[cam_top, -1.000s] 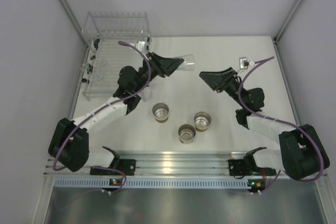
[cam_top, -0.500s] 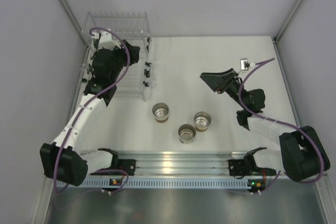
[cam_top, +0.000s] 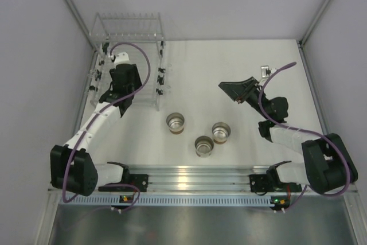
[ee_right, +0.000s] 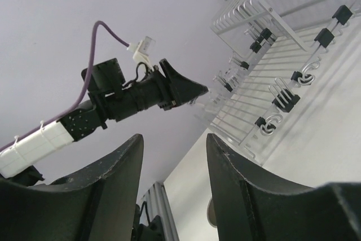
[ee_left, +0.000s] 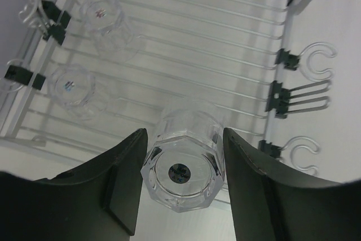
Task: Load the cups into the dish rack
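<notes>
The clear dish rack stands at the far left; its tines fill the left wrist view. My left gripper is over the rack's near part, shut on a clear cup held with its base toward the camera, just above the tines. Two more clear cups lie in the rack by its left edge. Three metal cups stand upright on the table in the middle. My right gripper is open and empty, raised above the table at the right.
The rack's right edge carries black clips and clear hooks. Grey walls enclose the table on the left, back and right. A metal rail runs along the near edge. The rack and my left arm show in the right wrist view.
My left arm swung from the table's middle to over the rack with the clear cup, and came lower. The right arm has barely moved.
</notes>
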Motion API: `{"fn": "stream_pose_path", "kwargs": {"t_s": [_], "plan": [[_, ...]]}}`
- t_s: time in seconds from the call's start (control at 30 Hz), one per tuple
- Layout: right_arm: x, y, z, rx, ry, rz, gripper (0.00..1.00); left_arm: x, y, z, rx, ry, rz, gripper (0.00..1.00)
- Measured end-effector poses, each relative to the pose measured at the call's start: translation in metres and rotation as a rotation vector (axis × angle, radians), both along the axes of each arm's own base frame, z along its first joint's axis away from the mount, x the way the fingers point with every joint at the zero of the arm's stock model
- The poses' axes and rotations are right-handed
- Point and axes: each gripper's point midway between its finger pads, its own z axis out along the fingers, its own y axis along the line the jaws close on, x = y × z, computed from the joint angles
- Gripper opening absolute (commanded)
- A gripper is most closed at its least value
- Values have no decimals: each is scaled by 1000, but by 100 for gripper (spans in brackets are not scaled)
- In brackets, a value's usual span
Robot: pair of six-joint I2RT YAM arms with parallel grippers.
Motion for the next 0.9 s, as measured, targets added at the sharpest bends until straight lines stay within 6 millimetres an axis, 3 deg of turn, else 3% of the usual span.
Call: {"fn": "stream_pose_path", "kwargs": {"t_s": [0.1, 0.3, 0.63, 0.9], "plan": [[1, -1, -1, -1, 0, 0, 50, -10, 14, -19, 44, 50, 61, 0], [4, 1, -11, -4, 42, 11, 50, -19, 33, -37, 98, 86, 145, 0], [6, -1, -14, 0, 62, 14, 50, -10, 70, -66, 84, 150, 233, 0], [6, -1, -14, -2, 61, 17, 50, -7, 72, -84, 58, 194, 213, 0]]}}
